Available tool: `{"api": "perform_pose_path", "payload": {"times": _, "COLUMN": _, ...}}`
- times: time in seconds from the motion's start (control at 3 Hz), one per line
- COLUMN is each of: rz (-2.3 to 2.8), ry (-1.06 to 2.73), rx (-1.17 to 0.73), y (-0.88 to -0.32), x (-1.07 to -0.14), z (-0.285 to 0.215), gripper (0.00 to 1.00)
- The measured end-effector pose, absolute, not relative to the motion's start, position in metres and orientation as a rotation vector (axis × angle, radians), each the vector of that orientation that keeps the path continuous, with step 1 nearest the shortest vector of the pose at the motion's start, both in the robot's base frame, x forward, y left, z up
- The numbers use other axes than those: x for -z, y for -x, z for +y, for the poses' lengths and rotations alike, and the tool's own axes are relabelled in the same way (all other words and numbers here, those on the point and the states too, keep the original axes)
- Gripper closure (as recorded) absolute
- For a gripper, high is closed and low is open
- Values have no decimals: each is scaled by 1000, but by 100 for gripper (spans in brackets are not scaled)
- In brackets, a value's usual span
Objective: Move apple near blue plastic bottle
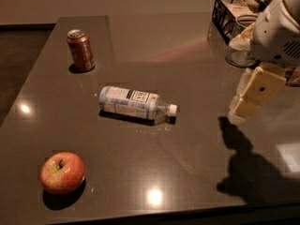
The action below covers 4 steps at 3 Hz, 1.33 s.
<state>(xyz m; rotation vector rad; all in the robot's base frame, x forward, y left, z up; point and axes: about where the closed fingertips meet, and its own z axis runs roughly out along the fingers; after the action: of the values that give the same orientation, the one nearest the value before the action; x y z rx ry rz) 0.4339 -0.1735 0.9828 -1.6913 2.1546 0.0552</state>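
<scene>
The apple (62, 172), red with yellow-green patches and a short dark stem, sits at the front left of the dark table (187, 139). The blue plastic bottle (133, 102) lies on its side in the middle of the table, white cap pointing right. My gripper (240, 109) hangs above the table at the right side, well right of the bottle and far from the apple, with nothing seen in it. Its shadow falls on the table below and to the right.
A red-brown soda can (80, 50) stands at the back left. A black wire basket (230, 12) and a glass container (243, 41) stand at the back right, behind my arm. The table's front edge runs just below the apple.
</scene>
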Motion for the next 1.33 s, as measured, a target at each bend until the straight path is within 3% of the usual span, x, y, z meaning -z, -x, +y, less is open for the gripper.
{"api": "perform_pose_path", "payload": {"times": 0.67, "rz": 2065, "ry": 1747, "rx": -233, "y": -417, "x": -969, "z": -105, "gripper": 0}}
{"api": "perform_pose_path", "payload": {"times": 1.33, "rz": 1934, "ry": 1897, "rx": -246, "y": -387, "x": -948, "z": -58, "gripper": 0}}
